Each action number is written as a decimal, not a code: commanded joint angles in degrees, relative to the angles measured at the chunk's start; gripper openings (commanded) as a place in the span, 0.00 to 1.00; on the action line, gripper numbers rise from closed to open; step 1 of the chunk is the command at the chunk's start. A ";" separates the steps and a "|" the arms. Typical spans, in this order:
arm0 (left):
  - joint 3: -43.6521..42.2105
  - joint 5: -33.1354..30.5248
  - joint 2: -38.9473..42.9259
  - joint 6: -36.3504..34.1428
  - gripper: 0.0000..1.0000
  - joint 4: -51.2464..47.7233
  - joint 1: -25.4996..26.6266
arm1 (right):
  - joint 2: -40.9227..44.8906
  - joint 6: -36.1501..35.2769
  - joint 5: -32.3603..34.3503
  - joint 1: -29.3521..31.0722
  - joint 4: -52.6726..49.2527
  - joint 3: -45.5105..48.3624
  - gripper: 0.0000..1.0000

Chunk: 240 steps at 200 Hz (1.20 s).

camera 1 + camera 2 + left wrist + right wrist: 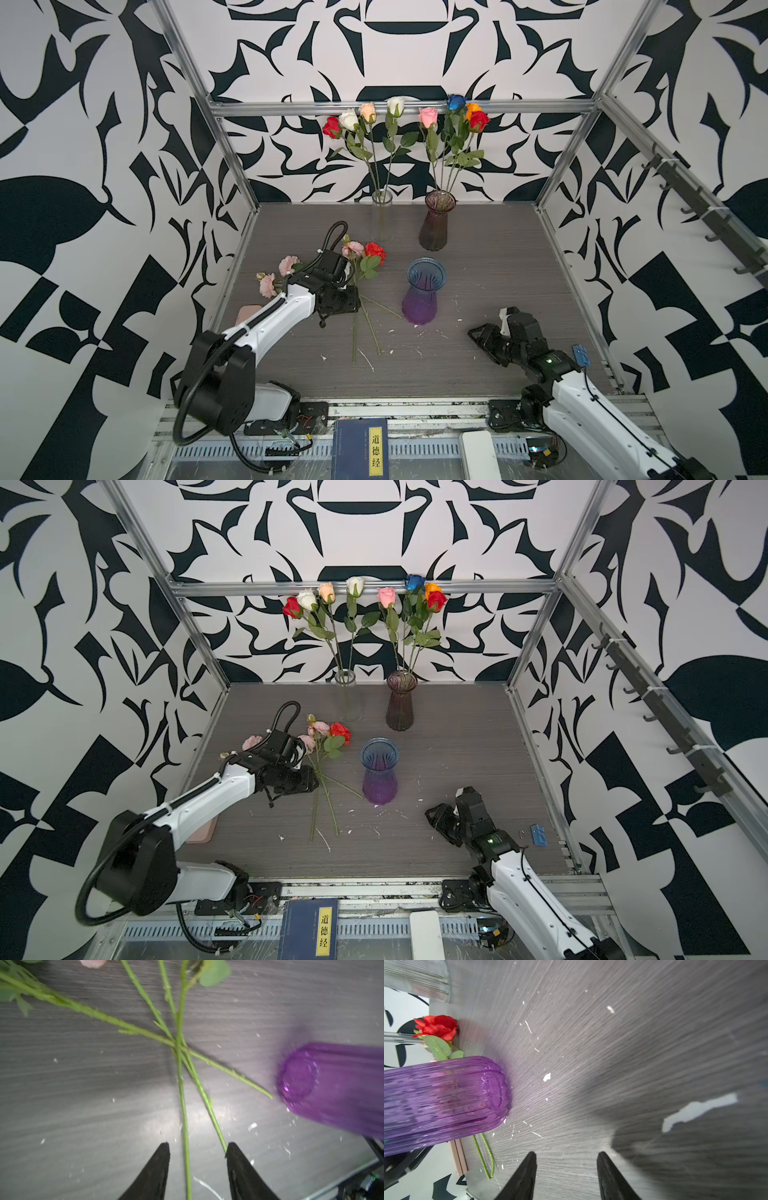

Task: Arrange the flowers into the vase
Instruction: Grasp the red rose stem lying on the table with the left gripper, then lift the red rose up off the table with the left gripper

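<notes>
The loose flowers [365,291] lie flat on the desk [507,266], blooms toward the far wall, stems fanned toward the near edge and crossing one another; the left pincer [197,1147] is over them, jaws apart, one stem [184,1105] running lengthwise through the gap unclamped, a second stem [207,1103] ending right at one jaw; closing might catch both. The blue-and-purple vase [420,303] stands upright with no flower in it, just right of the stems, between the arms; the right pincer [566,1153], jaws apart and empty, hovers over bare desk near it; the left arm is nearer the flowers. The clear vase [382,224] and dark vase [435,232], both holding roses, stand well behind.
</notes>
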<state>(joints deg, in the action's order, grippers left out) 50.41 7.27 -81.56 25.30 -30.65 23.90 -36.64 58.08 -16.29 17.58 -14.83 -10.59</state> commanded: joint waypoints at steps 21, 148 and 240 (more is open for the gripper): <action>1.70 6.11 -7.12 0.18 0.42 4.97 -1.79 | 0.74 0.45 -0.05 -0.71 5.28 1.48 0.51; 5.57 8.38 -14.17 -0.28 0.07 6.07 -4.50 | 1.12 1.18 2.50 -2.12 5.21 2.63 0.50; 9.10 13.38 3.65 4.25 0.00 6.33 -5.58 | 5.26 -15.17 12.82 -2.08 -19.02 -9.08 0.49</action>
<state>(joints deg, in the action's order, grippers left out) 57.14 17.78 -83.33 26.61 -25.80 18.24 -31.88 50.41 -10.11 15.73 -26.00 -15.03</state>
